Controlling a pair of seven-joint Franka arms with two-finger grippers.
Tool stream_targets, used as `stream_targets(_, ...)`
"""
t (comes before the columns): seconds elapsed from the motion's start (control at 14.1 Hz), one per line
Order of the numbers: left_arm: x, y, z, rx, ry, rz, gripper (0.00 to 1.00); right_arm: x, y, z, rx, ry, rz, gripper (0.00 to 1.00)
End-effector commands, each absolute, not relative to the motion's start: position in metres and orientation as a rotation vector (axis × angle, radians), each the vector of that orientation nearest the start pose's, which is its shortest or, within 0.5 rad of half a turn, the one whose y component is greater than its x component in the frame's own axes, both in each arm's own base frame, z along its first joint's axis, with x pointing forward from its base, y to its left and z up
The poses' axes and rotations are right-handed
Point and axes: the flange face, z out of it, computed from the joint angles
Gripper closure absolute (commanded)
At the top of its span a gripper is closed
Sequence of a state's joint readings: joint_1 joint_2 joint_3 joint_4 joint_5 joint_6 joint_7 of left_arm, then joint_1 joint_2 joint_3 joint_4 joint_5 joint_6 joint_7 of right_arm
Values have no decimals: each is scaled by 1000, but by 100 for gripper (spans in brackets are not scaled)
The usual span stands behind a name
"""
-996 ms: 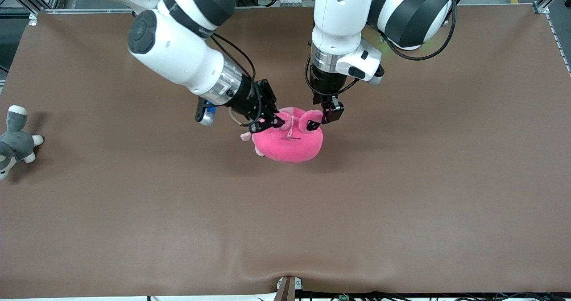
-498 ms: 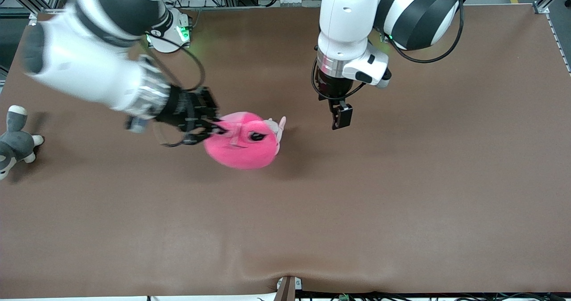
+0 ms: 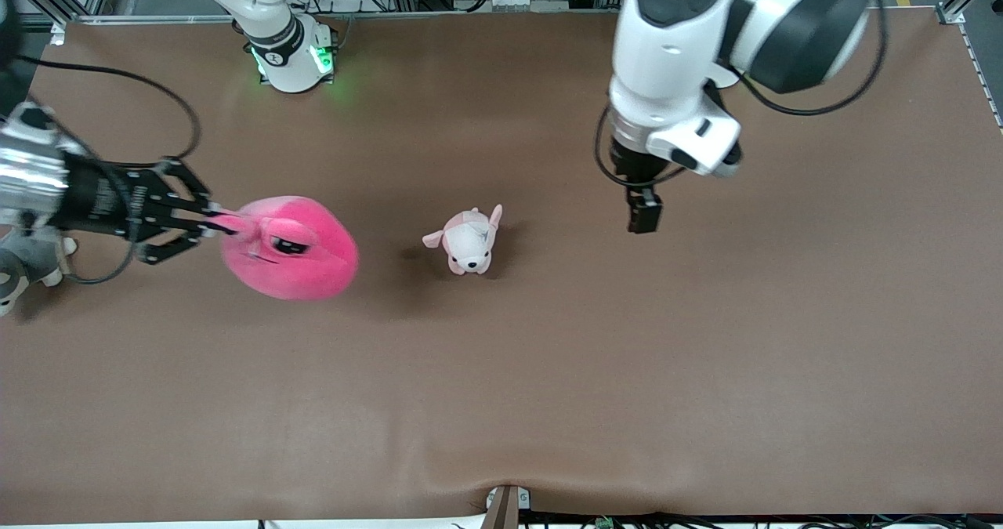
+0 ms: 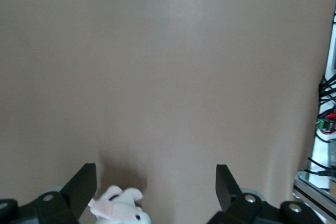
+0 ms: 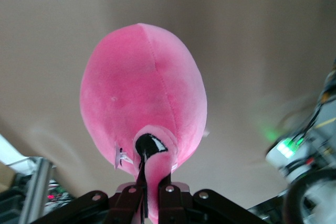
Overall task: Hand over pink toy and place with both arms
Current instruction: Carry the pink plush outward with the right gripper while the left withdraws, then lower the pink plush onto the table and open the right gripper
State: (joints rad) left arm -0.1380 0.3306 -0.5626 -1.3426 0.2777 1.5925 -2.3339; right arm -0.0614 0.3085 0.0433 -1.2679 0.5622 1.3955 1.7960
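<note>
The pink toy [image 3: 290,248], a round hot-pink plush with black slanted eyes, hangs above the table at the right arm's end. My right gripper [image 3: 210,222] is shut on one of its ears; the right wrist view shows the ear pinched between the fingers [image 5: 149,195] and the toy's body [image 5: 144,87] hanging past them. My left gripper [image 3: 644,217] is up over the table toward the left arm's end, empty. In the left wrist view its fingers [image 4: 84,184] stand wide apart.
A small pale pink-and-white puppy plush [image 3: 468,242] lies mid-table, also in the left wrist view [image 4: 122,211]. A grey-and-white plush [image 3: 23,266] lies at the table's edge at the right arm's end, partly under the right arm.
My right gripper has carried the pink toy away from the left gripper toward the right arm's end, uncovering the puppy plush. The left gripper let go of it and drew back toward its own end.
</note>
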Motion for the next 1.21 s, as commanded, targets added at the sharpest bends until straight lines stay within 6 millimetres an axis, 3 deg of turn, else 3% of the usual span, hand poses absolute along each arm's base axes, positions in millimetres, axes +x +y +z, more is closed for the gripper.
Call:
stream_targets(0.0, 540, -311, 572, 2272, 2250, 108, 0, 621, -18, 556, -1947, 1944, 850, 100)
stream_targets(0.07, 541, -297, 574, 2314, 2214, 78, 0, 620, -51, 539, -1937, 1923, 861, 100)
stream_targets(0.21, 545, -272, 571, 2378, 2159, 28, 0, 621, -81, 500, -1939, 1907, 909, 100)
stream_targets(0.36, 538, -258, 573, 2432, 2110, 25, 0, 618, -110, 464, -2058, 1851, 905, 100)
stream_targets(0.57, 506, -229, 576, 2487, 2010, 50, 0, 614, -166, 386, -2068, 1727, 993, 100)
stream_targets(0.78, 480, -206, 577, 2566, 1836, 53, 0, 597, -174, 330, -2050, 1715, 1032, 100)
stream_targets(1.0, 482, -195, 566, 2724, 1623, 16, 0, 575, -193, 279, -2064, 1657, 1041, 100)
stream_targets(1.07, 483, -189, 566, 2776, 1552, 4, 0, 573, -194, 271, -2075, 1623, 1056, 95)
stream_targets(1.14, 485, -176, 568, 2825, 1487, -18, 0, 574, -198, 276, -2093, 1605, 1039, 47)
